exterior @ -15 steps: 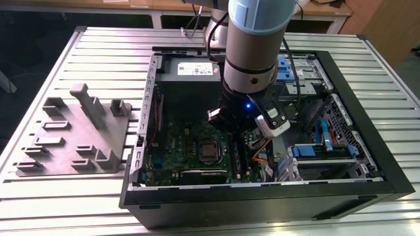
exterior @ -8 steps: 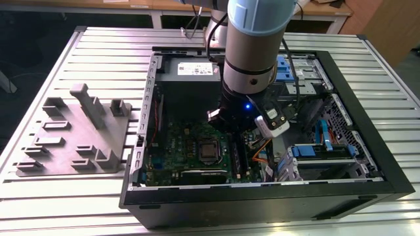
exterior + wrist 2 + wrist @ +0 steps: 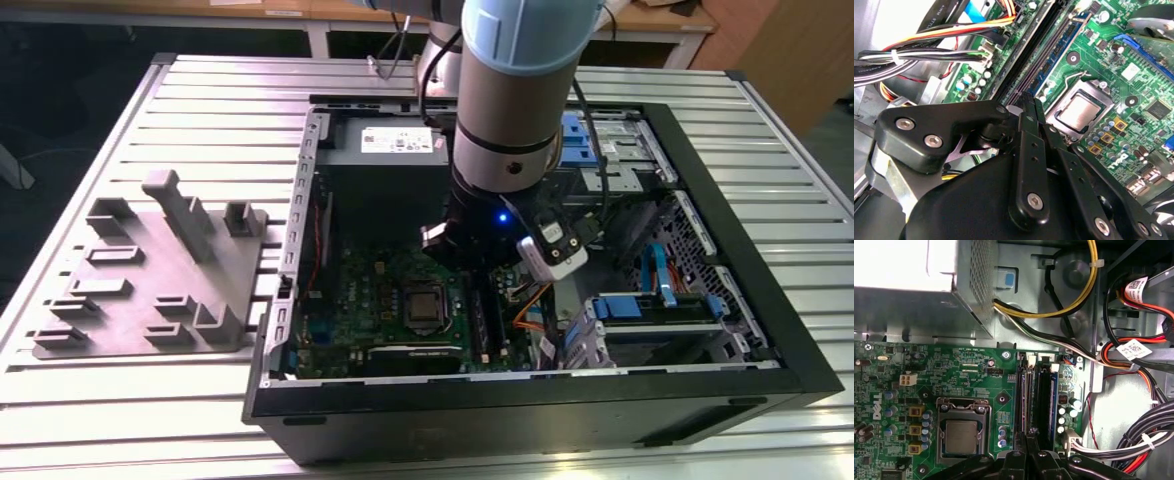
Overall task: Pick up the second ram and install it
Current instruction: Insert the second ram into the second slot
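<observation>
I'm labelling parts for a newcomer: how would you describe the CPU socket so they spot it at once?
Look inside the open case at the green motherboard. The CPU socket sits beside the long black slots: the one square, metal-framed part with a silver lid.

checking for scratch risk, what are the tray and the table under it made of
The tray looks like matte grey moulded plastic: rounded, one-piece posts. The table seems brushed aluminium: pale, ribbed slats with a soft sheen.

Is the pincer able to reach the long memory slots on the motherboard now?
Likely yes: the pincer hangs close over the memory slots inside the open case, and the cables lie aside.
</observation>
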`<state>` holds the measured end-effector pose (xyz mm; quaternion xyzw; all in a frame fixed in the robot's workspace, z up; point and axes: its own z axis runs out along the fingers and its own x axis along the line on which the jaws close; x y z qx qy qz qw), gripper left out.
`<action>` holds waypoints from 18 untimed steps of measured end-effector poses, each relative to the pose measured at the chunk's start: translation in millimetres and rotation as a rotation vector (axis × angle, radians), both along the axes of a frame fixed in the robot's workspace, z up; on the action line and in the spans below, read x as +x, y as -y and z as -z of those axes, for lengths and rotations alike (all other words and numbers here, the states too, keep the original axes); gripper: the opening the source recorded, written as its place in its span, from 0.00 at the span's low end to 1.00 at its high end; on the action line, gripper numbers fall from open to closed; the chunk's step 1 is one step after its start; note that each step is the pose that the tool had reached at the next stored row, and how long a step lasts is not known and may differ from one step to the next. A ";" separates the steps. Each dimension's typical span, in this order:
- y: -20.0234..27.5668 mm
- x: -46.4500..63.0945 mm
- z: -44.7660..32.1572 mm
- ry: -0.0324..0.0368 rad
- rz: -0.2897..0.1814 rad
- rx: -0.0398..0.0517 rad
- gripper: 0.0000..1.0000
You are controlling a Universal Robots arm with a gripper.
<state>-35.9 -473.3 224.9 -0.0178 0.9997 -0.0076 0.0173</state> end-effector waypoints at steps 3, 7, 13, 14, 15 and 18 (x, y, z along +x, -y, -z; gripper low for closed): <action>0.0 -0.1 0.7 0.0014 0.000 0.0001 0.12; 0.1 -0.2 1.3 0.0028 0.000 -0.0003 0.12; 0.0 -0.2 1.5 0.0029 0.000 -0.0001 0.12; 0.0 -0.2 1.6 0.0028 0.000 -0.0001 0.12; 0.0 -0.2 1.6 0.0029 0.000 -0.0001 0.12; 0.0 -0.2 1.6 0.0029 0.000 -0.0001 0.12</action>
